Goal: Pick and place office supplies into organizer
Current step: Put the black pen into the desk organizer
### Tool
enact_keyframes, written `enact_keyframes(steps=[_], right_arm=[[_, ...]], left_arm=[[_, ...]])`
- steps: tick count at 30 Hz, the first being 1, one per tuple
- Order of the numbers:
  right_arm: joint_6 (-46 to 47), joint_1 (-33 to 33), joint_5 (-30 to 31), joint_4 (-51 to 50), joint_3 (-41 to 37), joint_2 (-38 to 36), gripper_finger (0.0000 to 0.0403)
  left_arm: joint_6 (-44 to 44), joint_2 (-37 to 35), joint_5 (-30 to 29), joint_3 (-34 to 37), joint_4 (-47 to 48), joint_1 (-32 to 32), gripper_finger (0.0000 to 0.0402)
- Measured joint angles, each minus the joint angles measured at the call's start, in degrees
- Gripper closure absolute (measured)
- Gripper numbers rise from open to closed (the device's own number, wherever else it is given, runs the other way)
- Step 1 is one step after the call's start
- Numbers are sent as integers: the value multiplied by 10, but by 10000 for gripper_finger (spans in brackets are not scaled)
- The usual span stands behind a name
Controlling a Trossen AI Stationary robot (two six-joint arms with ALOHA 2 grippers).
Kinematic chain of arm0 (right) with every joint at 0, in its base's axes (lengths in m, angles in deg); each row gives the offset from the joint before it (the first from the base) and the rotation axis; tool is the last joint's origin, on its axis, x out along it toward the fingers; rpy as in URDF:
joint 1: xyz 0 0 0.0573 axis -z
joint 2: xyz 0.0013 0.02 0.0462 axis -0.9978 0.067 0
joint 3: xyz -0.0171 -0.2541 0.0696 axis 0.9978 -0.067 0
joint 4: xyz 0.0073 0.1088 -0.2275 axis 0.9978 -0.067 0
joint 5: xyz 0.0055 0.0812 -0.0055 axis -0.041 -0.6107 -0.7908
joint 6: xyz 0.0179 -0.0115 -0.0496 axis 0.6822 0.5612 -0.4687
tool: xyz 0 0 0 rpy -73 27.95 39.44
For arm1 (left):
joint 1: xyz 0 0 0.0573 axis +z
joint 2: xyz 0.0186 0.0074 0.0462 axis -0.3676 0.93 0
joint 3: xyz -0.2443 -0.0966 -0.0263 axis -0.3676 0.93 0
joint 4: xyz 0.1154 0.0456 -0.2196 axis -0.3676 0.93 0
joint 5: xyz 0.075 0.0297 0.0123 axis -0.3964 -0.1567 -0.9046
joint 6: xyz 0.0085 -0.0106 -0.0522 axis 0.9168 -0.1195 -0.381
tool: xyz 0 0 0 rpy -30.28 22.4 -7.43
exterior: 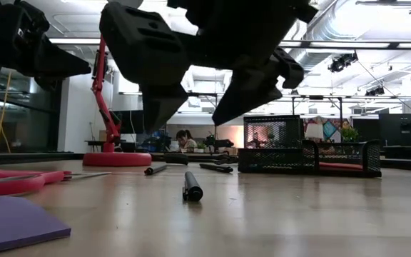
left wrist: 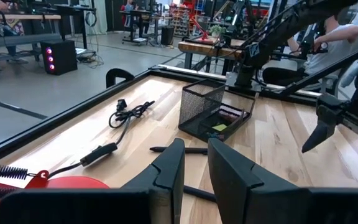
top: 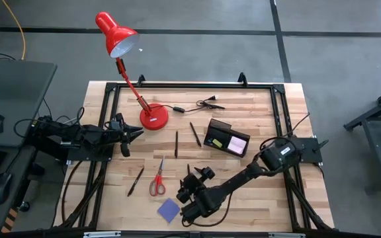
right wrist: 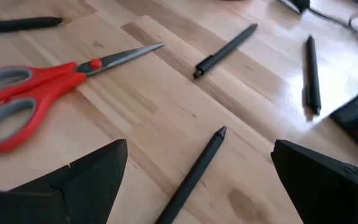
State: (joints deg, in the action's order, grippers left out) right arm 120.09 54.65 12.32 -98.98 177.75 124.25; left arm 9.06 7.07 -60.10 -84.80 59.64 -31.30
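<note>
My right gripper (top: 192, 185) (right wrist: 199, 150) hovers open above the table's near middle. A thin dark pen (right wrist: 194, 171) (exterior: 191, 190) lies flat on the wood below the gap between its fingers, untouched. Red-handled scissors (top: 157, 180) (right wrist: 36, 93) lie to its left, and a blue-purple note pad (top: 169, 209) lies nearer the front edge. Three more pens (top: 176, 144) (top: 195, 134) (top: 135, 180) lie loose on the table. The black organizer (top: 227, 140) holds a pink pad (top: 238, 143) and a small yellow piece (top: 217, 140). My left gripper (top: 135, 132) (left wrist: 194, 158) waits at the left with its fingers nearly together and nothing between them.
A red desk lamp stands on its round base (top: 154, 118) at the far left, close to my left gripper. A black cable with plug (top: 200, 104) lies at the back. A black metal frame (top: 190, 86) borders the table. People sit in the room beyond.
</note>
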Motion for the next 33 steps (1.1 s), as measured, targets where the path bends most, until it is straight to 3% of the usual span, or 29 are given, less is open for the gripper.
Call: enact_keyframes(steps=[10,25,33], right_arm=[[163,-3,-4,19,-38,3,14],[121,-8,42,160,-112,2,14],[100,-8,46,173,-117,3,14]], left_arm=[[0,0,0,0,0,0,339],[0,0,0,0,0,0,339],[0,0,0,0,0,0,339]])
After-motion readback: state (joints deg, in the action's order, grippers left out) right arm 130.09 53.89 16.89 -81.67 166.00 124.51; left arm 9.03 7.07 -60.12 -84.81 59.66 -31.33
